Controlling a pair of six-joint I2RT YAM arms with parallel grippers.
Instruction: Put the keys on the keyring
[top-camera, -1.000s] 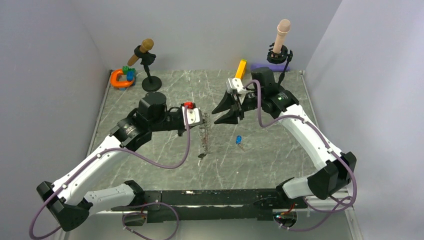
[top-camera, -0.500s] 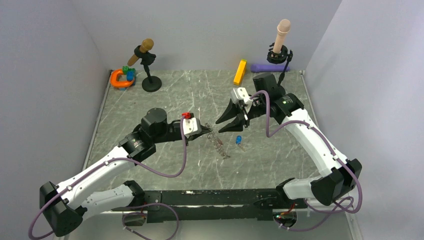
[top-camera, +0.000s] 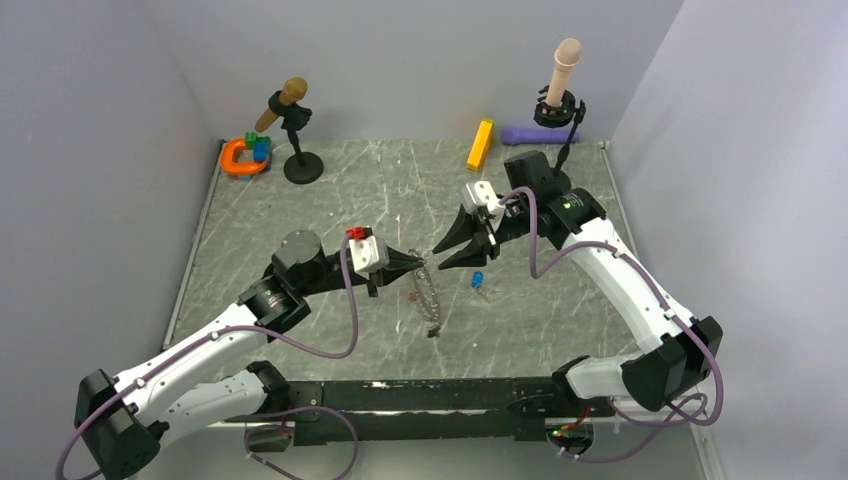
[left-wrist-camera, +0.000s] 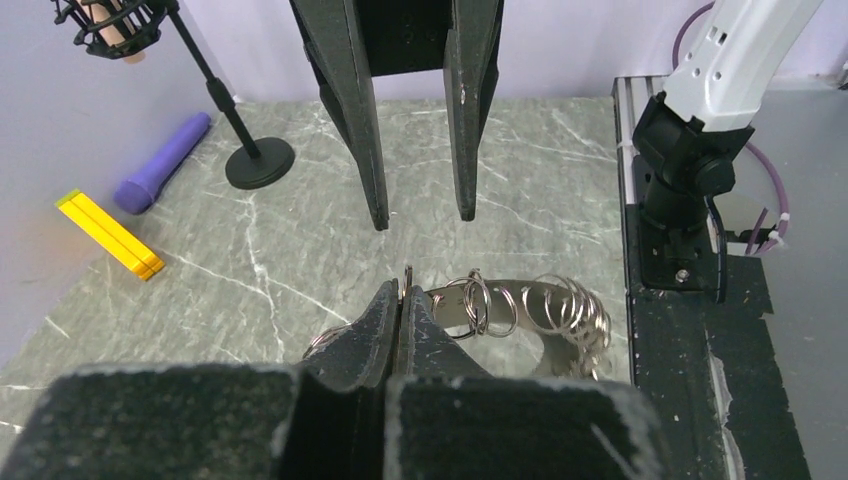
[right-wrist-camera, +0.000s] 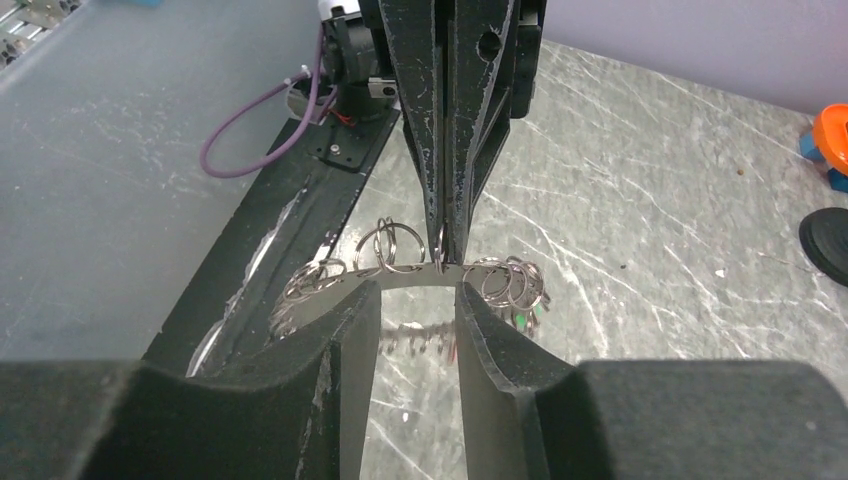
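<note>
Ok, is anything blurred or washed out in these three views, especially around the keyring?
Top view: evenly lit, soft shadows, sharp, though the keyring is small. Left wrist view: keyring partly blurred, its right-hand rings smeared, with mild glints, the near body of the left tool soft and grainy. Right wrist view: the right tool is out of focus up close; the keyring is readable.

An orange C-shaped toy (top-camera: 238, 157), microphone stand (top-camera: 298, 150), yellow block (top-camera: 481, 144) and purple cylinder (top-camera: 528, 134) sit near the table's (top-camera: 330, 200) far edge.

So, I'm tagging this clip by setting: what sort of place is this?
Probably a robotics lab test cell: plain grey walls box in a marbled grey tabletop, with two white robot arms bolted at its near edge.
</note>
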